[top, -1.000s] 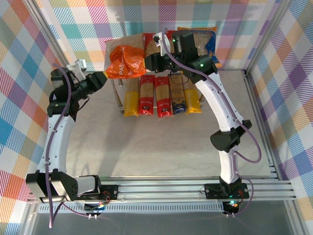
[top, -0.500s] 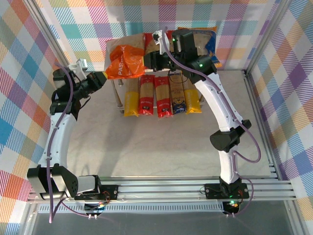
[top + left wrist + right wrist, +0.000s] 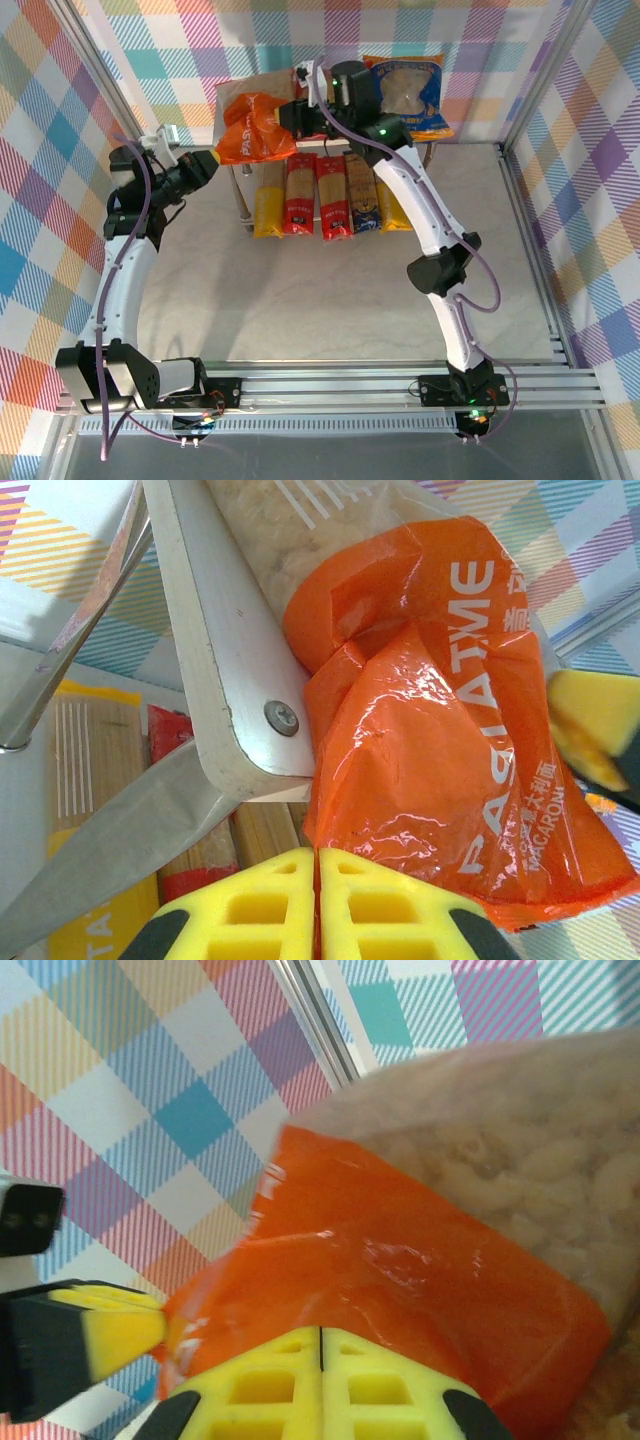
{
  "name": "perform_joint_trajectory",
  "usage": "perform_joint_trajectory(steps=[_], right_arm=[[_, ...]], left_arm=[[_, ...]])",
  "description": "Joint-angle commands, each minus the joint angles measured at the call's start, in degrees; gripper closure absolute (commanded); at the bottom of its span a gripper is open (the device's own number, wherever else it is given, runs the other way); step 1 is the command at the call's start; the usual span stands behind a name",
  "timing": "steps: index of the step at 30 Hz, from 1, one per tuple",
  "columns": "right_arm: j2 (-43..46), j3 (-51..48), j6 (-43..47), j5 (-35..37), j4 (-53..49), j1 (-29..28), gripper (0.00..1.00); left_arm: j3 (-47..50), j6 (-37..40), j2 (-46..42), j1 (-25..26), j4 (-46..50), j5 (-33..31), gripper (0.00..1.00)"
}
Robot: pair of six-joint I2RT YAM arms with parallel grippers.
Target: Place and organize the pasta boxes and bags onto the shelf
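Observation:
The orange bag point(image 3: 255, 128) lies crumpled on the left of the shelf's top plate point(image 3: 215, 650), its front hanging over the edge. My right gripper point(image 3: 288, 113) is shut on the bag's right edge point(image 3: 400, 1260). My left gripper point(image 3: 209, 160) is shut on the bag's lower left corner point(image 3: 330, 830), just off the shelf's front left corner. The blue bag point(image 3: 405, 95) lies on the top plate's right side. Five pasta boxes lie side by side on the lower board: yellow point(image 3: 268, 205), red point(image 3: 299, 195), red point(image 3: 331, 195), dark blue point(image 3: 363, 195), yellow point(image 3: 392, 205). The red bag is mostly hidden behind my right arm.
Plaid walls close in the back and both sides, with aluminium frame posts point(image 3: 520, 170) along them. The right arm's elbow point(image 3: 440, 272) hangs over the grey tabletop point(image 3: 300, 290) in front of the shelf. A metal rail point(image 3: 400, 385) runs along the near edge.
My right gripper has moved back and to the left, the orange bag staying nearly where it was. My left gripper has hardly moved, staying on the bag's corner.

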State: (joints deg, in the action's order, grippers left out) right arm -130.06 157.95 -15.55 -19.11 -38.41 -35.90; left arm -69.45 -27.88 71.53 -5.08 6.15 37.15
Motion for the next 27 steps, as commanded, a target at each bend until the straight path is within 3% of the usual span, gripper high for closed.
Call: perform_joint_trajectory(steps=[1,14,27], right_arm=[[-0.7,1.2,3.4,0.7,2.2,-1.7,0.96],[-2.4,1.5,10.8,11.2,-1.1,-3.6,0.96],[-3.6,1.9,12.4,19.2,-2.8,-3.6,0.96]], left_arm=[[1.4,-0.5,-1.8,-0.7,-0.6,-0.2,0.91],[3.7,0.3,-4.3,-0.7,0.6,-1.0,0.91],[3.9,0.3,-6.7,-0.7,1.8,-0.4,0.91]])
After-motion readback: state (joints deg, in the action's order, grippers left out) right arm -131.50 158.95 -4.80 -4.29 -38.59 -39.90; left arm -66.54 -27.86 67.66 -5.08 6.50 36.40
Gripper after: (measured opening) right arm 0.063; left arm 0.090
